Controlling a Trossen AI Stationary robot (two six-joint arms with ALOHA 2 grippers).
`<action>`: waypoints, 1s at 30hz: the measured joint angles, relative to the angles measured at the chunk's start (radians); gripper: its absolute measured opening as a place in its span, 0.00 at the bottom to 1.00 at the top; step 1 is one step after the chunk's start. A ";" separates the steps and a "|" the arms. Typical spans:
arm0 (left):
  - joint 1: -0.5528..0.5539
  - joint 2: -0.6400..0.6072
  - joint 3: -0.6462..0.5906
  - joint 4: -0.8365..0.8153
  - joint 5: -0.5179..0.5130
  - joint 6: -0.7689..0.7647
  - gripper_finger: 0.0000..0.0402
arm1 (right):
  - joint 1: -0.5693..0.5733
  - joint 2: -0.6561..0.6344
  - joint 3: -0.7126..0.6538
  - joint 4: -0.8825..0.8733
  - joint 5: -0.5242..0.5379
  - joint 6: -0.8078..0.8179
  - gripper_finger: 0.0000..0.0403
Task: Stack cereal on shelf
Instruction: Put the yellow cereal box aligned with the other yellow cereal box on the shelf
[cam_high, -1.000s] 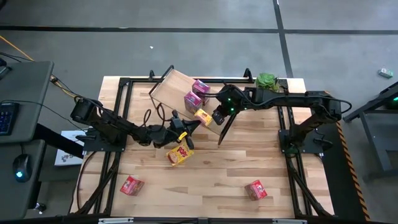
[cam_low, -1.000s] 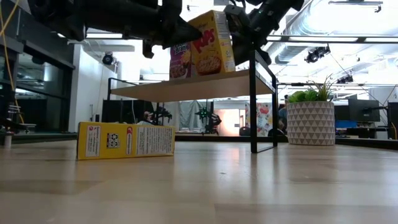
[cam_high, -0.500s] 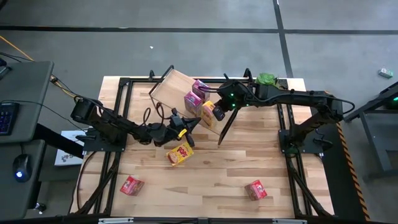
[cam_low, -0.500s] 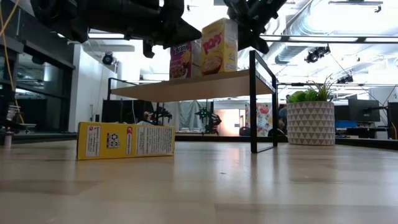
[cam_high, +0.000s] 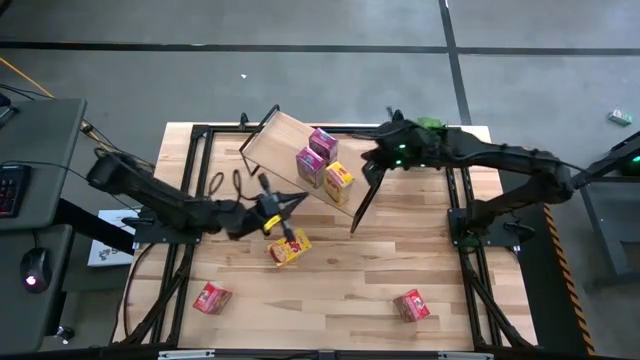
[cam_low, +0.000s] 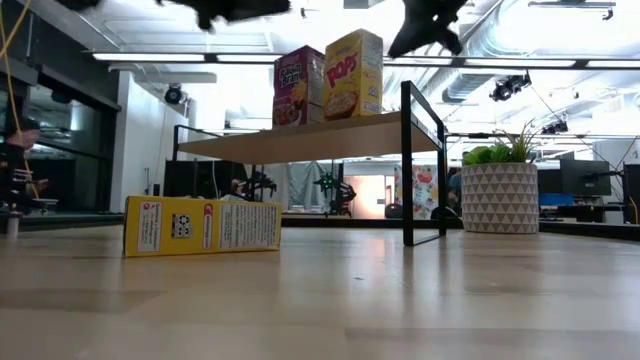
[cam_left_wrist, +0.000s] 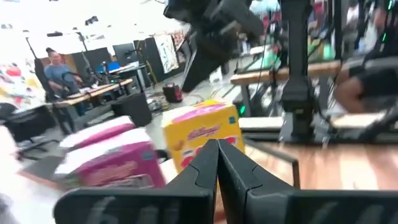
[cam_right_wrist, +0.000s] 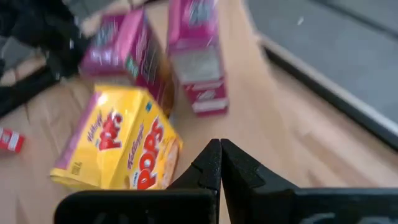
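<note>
The shelf (cam_high: 280, 140) is a light-wood plank on black wire end frames (cam_low: 410, 165). On it stand two pink cereal boxes (cam_high: 322, 142) (cam_high: 309, 166) and a yellow one (cam_high: 338, 180), all upright on their bases; the low view shows the yellow box (cam_low: 352, 75) beside a pink one (cam_low: 298, 85). My left gripper (cam_high: 292, 203) hangs shut just off the shelf's near edge, touching nothing. My right gripper (cam_high: 368, 158) is shut above the shelf's right end, also clear of the boxes (cam_right_wrist: 121, 146). Another yellow box (cam_high: 289, 247) lies flat on the table.
Two red boxes (cam_high: 211, 297) (cam_high: 411, 305) lie near the table's near edge. A potted green plant (cam_high: 430, 128) stands at the far right, beyond the shelf (cam_low: 500, 195). People work in the room behind the table.
The yellow box, tilted between both shut grippers a second ago, now stands upright on the shelf beside the pink box. My right gripper has risen and drawn back toward the table's far right. My left gripper has risen and pulled back toward the table's left.
</note>
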 joint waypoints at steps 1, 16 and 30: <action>-0.021 -0.043 0.000 -0.058 -0.026 0.014 0.00 | 0.008 -0.018 0.000 0.000 0.019 0.000 0.00; -0.157 -0.274 0.001 -0.903 0.111 -0.507 0.18 | 0.203 -0.025 -0.003 -0.024 0.252 -0.016 0.00; -0.328 -0.059 -0.196 -0.685 0.157 -0.747 0.41 | 0.368 -0.019 -0.172 -0.076 0.311 0.202 0.00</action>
